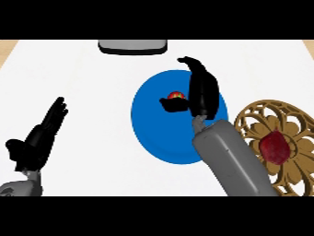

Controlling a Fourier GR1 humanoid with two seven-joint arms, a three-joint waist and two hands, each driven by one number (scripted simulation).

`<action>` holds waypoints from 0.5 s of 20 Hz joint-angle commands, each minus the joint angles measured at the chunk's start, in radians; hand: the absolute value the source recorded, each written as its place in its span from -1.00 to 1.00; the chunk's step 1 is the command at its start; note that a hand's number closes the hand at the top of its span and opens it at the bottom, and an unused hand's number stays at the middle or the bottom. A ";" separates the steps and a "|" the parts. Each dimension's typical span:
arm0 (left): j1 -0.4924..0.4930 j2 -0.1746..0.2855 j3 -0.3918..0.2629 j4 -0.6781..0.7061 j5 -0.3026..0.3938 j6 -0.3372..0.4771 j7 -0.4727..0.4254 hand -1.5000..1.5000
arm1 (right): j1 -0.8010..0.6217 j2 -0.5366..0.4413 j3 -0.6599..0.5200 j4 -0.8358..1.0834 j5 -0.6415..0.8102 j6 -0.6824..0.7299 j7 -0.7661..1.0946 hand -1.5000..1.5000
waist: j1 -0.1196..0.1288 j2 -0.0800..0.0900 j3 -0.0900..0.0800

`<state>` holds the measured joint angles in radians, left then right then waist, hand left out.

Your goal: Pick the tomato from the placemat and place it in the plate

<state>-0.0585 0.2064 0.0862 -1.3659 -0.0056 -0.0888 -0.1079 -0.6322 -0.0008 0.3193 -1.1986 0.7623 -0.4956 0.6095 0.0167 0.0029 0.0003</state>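
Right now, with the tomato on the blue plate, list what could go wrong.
1. The tomato lies on the plate by the open right robot hand and is partly hidden. If it is bumped, it could roll off the blue plate onto the counter.
2. The forearm lies across the plate's edge beside the gold placemat. Pulling back might nudge either.

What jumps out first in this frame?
The blue plate mid-counter, with the right hand over it and the red tomato lying on the plate by its thumb. Next, the ornate gold placemat at the right edge, partly behind the grey forearm. The left hand rests open at lower left.
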 commanded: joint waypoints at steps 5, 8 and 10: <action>0.037 0.013 0.026 -0.034 0.019 -0.008 0.012 0.00 | 0.094 -0.001 -0.117 -0.145 -0.189 -0.181 -0.159 -1.00 | -0.016 -0.006 0.001; 0.020 0.020 0.027 -0.007 0.016 -0.025 -0.021 0.00 | 0.157 0.001 -0.162 -0.204 -0.357 -0.166 -0.277 -1.00 | -0.016 -0.003 0.001; -0.011 -0.020 0.010 0.050 -0.024 0.028 -0.031 0.00 | 0.248 -0.029 -0.208 -0.246 -0.467 -0.129 -0.394 -1.00 | -0.025 -0.001 0.001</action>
<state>-0.0550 0.2092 0.1066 -1.3485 -0.0018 -0.0908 -0.1229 -0.4708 -0.0114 0.1777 -1.3680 0.4565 -0.6449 0.3506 -0.0017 0.0010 0.0011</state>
